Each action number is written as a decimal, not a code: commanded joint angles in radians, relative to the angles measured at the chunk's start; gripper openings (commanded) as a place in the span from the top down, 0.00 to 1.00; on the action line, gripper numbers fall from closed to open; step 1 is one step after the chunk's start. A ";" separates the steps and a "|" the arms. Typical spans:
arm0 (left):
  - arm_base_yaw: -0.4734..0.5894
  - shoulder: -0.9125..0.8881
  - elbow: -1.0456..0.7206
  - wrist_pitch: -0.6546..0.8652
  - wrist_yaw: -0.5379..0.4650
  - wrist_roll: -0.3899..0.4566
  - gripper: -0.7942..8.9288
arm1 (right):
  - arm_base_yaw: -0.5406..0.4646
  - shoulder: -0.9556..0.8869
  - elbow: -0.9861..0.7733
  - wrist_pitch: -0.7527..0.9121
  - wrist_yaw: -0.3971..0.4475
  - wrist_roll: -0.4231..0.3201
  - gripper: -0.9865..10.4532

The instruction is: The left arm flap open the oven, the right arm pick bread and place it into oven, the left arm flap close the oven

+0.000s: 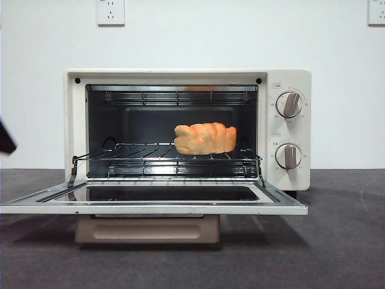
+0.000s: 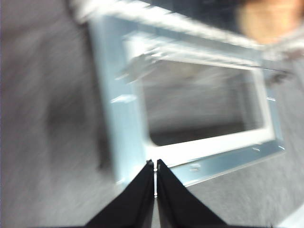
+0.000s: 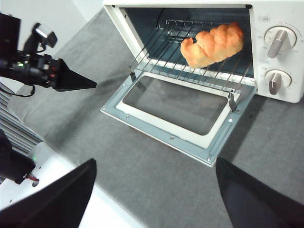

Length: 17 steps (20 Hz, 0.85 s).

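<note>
The cream-white oven (image 1: pixel 289 78) stands with its door (image 1: pixel 150 208) folded down flat. The golden-brown bread (image 1: pixel 204 138) lies on the wire rack inside, toward the right; it also shows in the right wrist view (image 3: pixel 212 43). My left gripper (image 2: pixel 156 165) is shut with nothing in it and hovers above the door's metal frame (image 2: pixel 128 118), in a blurred picture. From the right wrist it shows as a black pointed tip (image 3: pixel 85 84) left of the door. My right gripper (image 3: pixel 156 166) is open and empty, well back from the oven.
Two beige knobs (image 1: pixel 289 129) sit on the oven's right panel. The dark grey table (image 1: pixel 337 241) spreads in front of and beside the oven. A white wall with sockets stands behind. A black tip (image 1: pixel 6 139) of an arm shows at the left edge.
</note>
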<state>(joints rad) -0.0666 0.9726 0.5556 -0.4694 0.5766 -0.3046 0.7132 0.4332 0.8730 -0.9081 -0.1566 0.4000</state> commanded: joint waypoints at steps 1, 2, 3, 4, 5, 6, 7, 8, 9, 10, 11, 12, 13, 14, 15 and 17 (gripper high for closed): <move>0.031 0.029 -0.027 0.046 0.008 -0.054 0.91 | 0.009 0.001 0.034 -0.017 0.000 0.003 0.56; 0.044 0.037 -0.046 0.070 0.002 -0.056 0.91 | 0.009 0.001 0.040 -0.024 0.000 0.003 0.56; 0.056 0.049 -0.061 0.082 -0.015 -0.056 0.91 | 0.009 0.001 0.043 -0.029 0.000 0.003 0.56; 0.067 0.067 -0.072 0.088 -0.026 -0.055 0.91 | 0.009 0.001 0.043 -0.029 0.000 0.004 0.56; 0.077 0.090 -0.080 0.093 -0.017 -0.055 0.91 | 0.009 0.001 0.043 -0.029 -0.001 0.004 0.56; 0.080 0.116 -0.085 0.093 0.006 -0.048 0.91 | 0.009 0.001 0.043 -0.029 0.000 0.004 0.56; 0.079 0.145 -0.086 0.092 0.021 -0.043 0.91 | 0.009 0.001 0.043 -0.029 0.000 0.004 0.56; 0.079 0.185 -0.086 0.093 0.035 -0.037 0.91 | 0.009 0.001 0.043 -0.027 0.000 0.004 0.56; 0.079 0.218 -0.086 0.096 0.039 -0.036 0.91 | 0.009 0.001 0.043 -0.027 0.000 0.004 0.56; 0.079 0.253 -0.086 0.101 0.062 -0.026 0.91 | 0.009 0.001 0.043 -0.028 0.000 0.003 0.56; 0.079 0.283 -0.086 0.106 0.079 -0.021 0.91 | 0.009 0.001 0.043 -0.028 0.000 0.003 0.56; 0.079 0.311 -0.086 0.110 0.087 -0.017 0.91 | 0.009 0.001 0.043 -0.028 0.000 0.003 0.56; 0.078 0.329 -0.086 0.115 0.097 -0.015 0.91 | 0.009 0.001 0.043 -0.028 0.000 0.003 0.56; 0.077 0.346 -0.086 0.127 0.126 -0.010 0.91 | 0.009 0.001 0.043 -0.028 0.002 0.003 0.56; 0.077 0.356 -0.086 0.137 0.148 -0.010 0.91 | 0.009 0.001 0.043 -0.028 0.004 0.003 0.56; 0.077 0.366 -0.086 0.150 0.169 -0.011 0.91 | 0.009 0.001 0.043 -0.028 0.005 0.003 0.56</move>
<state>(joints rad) 0.0113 1.3235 0.4683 -0.3248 0.7395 -0.3309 0.7132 0.4324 0.8993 -0.9413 -0.1535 0.4000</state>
